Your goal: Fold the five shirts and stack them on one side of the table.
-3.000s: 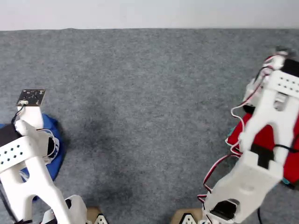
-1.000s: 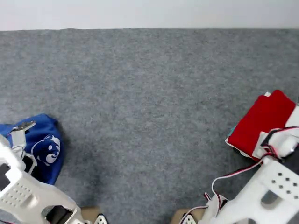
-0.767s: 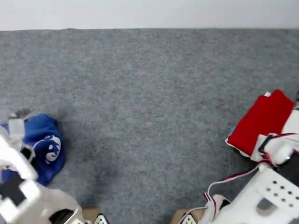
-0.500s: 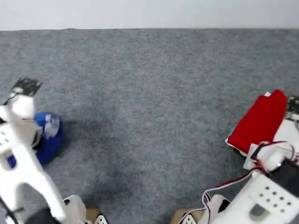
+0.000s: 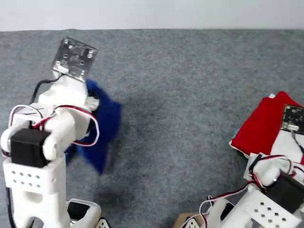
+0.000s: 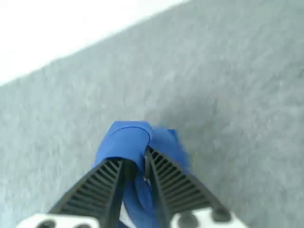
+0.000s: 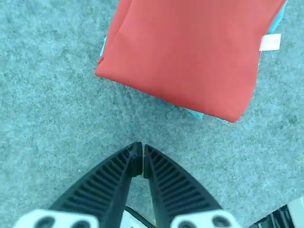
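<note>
OK, biggest first: the grey mat (image 5: 190, 80) runs under both arms. Next comes the stack (image 5: 266, 124), which sits just ahead of our right gripper (image 7: 138, 151). It has a red shirt (image 7: 190, 52) on top and the edge of a teal shirt (image 7: 195, 113) peeking out beneath, with the long axis running crosswise to the jaws. The right jaws are pressed together on nothing and hover over the mat just short of the stack's near edge.

Then the blue shirt (image 6: 127, 140): it's bunched and unfolded, clamped between the left gripper (image 6: 135, 159) jaws and dangling below them, apparently off the mat. We judge it needs spreading flat before any fold. The key relation is that the stack lies well apart from the left gripper, off to its right, and the right arm is much nearer it.

Smallest is a white tag (image 7: 270, 42) at the red shirt's far corner.
</note>
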